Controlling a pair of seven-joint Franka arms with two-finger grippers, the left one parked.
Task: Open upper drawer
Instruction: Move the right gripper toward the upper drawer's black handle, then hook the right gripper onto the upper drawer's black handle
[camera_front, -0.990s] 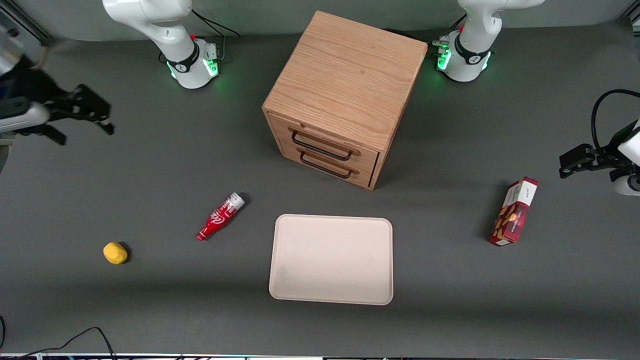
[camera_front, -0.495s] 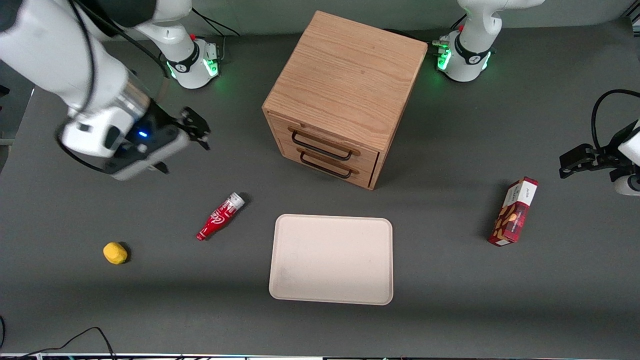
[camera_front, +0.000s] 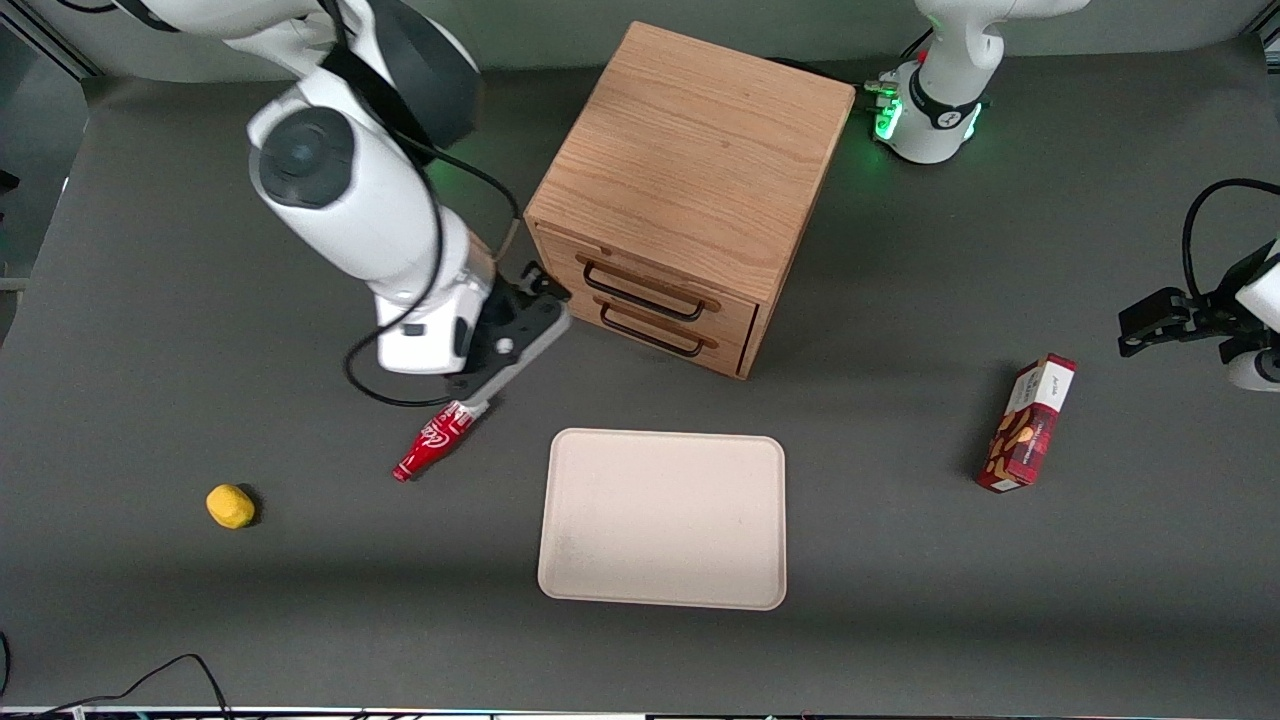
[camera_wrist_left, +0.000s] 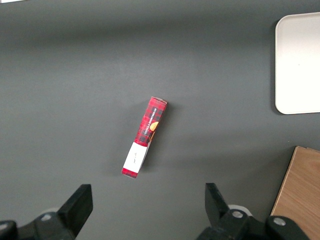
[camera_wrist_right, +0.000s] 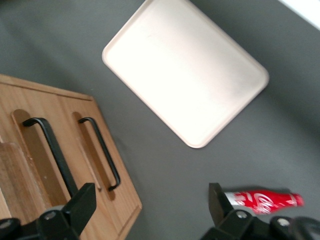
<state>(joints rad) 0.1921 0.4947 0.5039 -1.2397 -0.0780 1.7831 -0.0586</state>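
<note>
The wooden cabinet stands at the table's middle with both drawers shut. The upper drawer has a thin black wire handle; the lower drawer sits just under it. My right gripper hovers beside the cabinet's front corner, above the table and close to the drawer fronts, touching nothing. In the right wrist view the gripper is open and empty, and one finger overlaps the upper drawer near its handle.
A red cola bottle lies on the table just under the gripper, and shows in the right wrist view. A cream tray lies in front of the cabinet. A yellow lump and a red snack box lie farther off.
My right arm has swung in from the working arm's end of the table to the cabinet's front corner. The drawers and the other objects have not moved.
</note>
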